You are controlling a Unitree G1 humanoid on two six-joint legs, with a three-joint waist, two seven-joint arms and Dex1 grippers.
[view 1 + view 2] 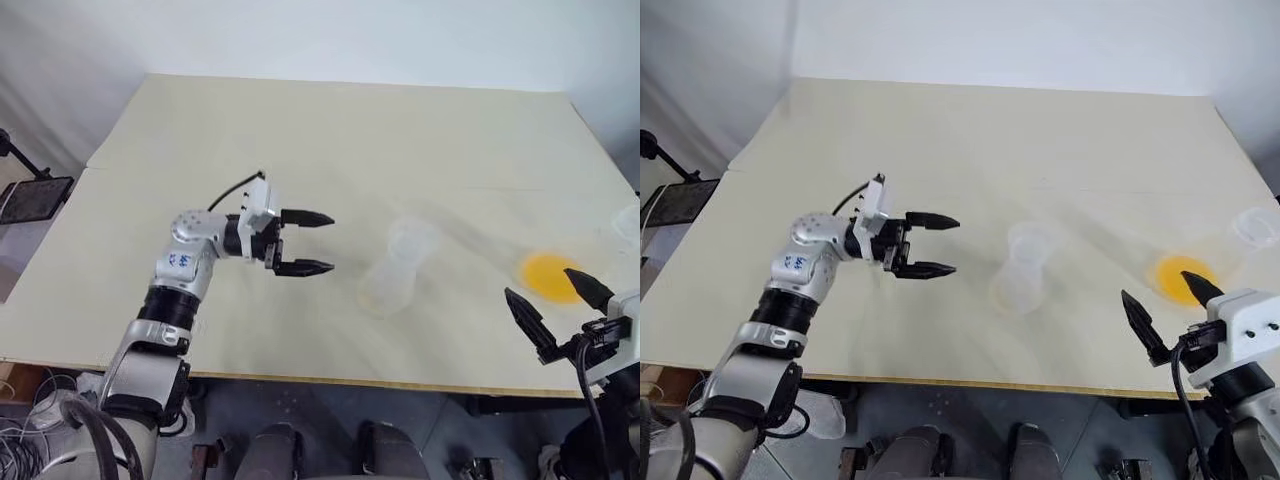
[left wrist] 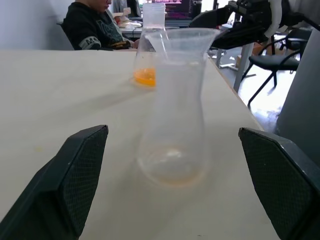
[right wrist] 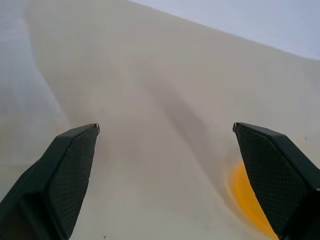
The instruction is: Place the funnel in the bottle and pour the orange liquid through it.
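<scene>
Bottle (image 2: 172,125): stands upright on the table (image 1: 300,130), neck up and wide base down, its long axis vertical; it sits near the middle of the near half of the table.
Funnel (image 2: 176,42): a clear cone appears to sit in the bottle's neck, wide rim up, stem pointing down inside; it is too faint to be sure it is fully seated.
Orange liquid (image 2: 145,76): a low pool in a second clear vessel (image 1: 560,272), well apart from the bottle on its right side.
Left gripper (image 1: 305,242): released, jaws wide and empty, level with the bottle and pointing at it from its left, not touching.
Right gripper (image 1: 560,305): spread wide and empty, just beside the vessel of orange liquid, on the side away from the bottle's far edge.
Step in hand: likely steadying the bottle, then picking up the vessel.
Doing it well: close on the bottle's narrow waist gently, keeping it upright so the funnel stays put; lift the vessel level.
</scene>
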